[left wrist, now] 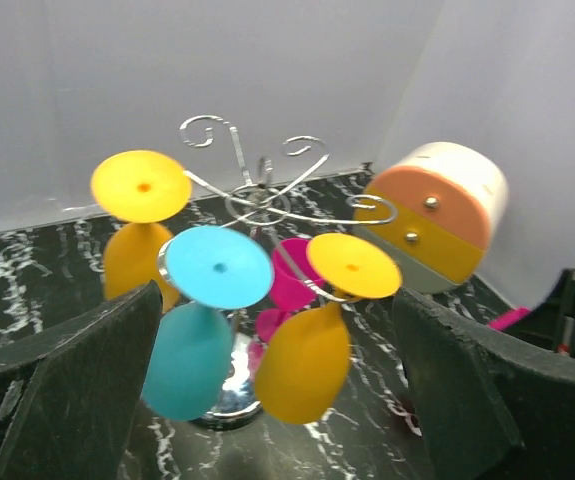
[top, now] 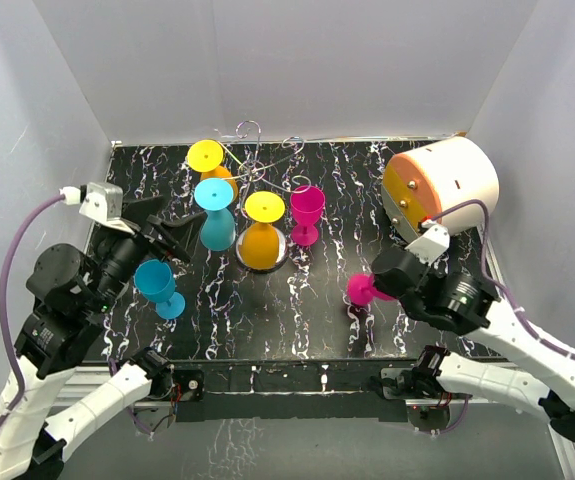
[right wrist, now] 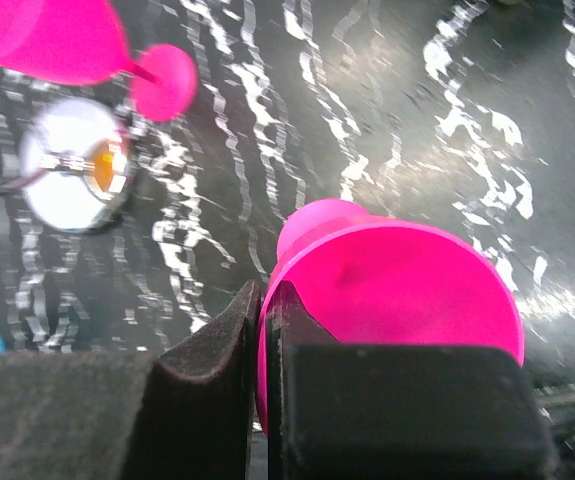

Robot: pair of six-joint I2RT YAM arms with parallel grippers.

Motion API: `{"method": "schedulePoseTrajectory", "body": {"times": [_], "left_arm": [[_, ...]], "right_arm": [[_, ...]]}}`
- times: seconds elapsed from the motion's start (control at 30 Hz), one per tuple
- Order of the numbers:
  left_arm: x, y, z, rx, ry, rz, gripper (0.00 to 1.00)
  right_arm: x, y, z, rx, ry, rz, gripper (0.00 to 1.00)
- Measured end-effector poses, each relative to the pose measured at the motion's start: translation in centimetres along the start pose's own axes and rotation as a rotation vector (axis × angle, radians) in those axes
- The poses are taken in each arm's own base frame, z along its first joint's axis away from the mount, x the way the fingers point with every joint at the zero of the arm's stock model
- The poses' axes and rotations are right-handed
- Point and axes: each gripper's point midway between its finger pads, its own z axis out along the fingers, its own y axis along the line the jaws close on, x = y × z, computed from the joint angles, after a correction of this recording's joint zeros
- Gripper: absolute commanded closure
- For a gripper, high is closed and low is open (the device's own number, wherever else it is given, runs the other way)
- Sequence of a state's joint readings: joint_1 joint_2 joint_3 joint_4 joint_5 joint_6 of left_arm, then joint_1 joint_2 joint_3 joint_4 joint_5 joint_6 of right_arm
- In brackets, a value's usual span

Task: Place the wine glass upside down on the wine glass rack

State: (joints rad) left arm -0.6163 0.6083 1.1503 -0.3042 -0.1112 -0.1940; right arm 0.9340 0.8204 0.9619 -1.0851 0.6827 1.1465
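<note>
Magenta glass point(top: 361, 290) is in the right claw point(right wrist: 265, 295), at the front right of the table point(top: 267, 335). The claw is closed tight on the rim of the bowl, which is pinched between its 2 fingers, as the right wrist view shows. The glass is tipped over, its foot pointing left toward the middle of the table and its bowl under the claw. Whether it touches the table I cannot tell. It is well apart from the rack point(right wrist: 62, 170), which stands at the middle of the table on a round chrome base, with wire scrolls curling out from a central post.

3 glasses hang upside down on the rack. A back orange glass point(top: 207, 157) has a yellow foot, a hung cyan glass point(top: 215, 212) is just in front of it, and a front orange glass point(top: 261, 240), also yellow-footed, hangs over the base. A second magenta glass point(top: 307, 212) stands upright on the table just right of the rack. A loose cyan glass point(top: 157, 283) sits on the table at the front left, near the left arm.

The left claw point(left wrist: 276, 290) is spread wide and holds nothing. It is left of the rack and faces it. A white-and-orange cylinder point(top: 445, 180) sits at the back right corner.
</note>
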Motion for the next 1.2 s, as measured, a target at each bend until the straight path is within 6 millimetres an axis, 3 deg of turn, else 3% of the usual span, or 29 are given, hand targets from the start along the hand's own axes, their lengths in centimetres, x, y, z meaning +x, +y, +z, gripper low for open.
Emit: {"method": "schedulePoseTrajectory", "body": {"times": [0.3, 0.47, 0.7, 0.83, 0.93, 1.2], "left_arm": [[-5.2, -3.7, 1.3, 0.116, -0.022, -0.166, 0.03], [-4.2, -5.9, 3.7, 0.192, 0.043, -0.279, 0.06], [-2.3, -9.8, 9.9, 0.335, 0.148, -0.460, 0.07], [-1.3, -11.1, 13.1, 0.379, 0.176, -0.568, 0.08], [-1.8, -12.0, 14.3, 0.418, 0.161, -0.646, 0.09], [-4.6, -15.4, 13.7, 0.592, 0.066, -0.768, 0.10]], "right_arm": [[-7.8, 4.8, -4.1, -0.310, -0.258, 0.120, 1.00], [-12.9, 5.4, -8.5, -0.463, -0.418, 0.239, 1.00], [-20.0, 6.5, -16.3, -0.693, -0.574, 0.426, 1.00], [-21.6, 7.7, -18.5, -0.796, -0.612, 0.475, 1.00], [-22.6, 8.8, -19.7, -0.862, -0.635, 0.505, 1.00], [-23.5, 12.3, -20.2, -0.957, -0.663, 0.529, 1.00]]}}
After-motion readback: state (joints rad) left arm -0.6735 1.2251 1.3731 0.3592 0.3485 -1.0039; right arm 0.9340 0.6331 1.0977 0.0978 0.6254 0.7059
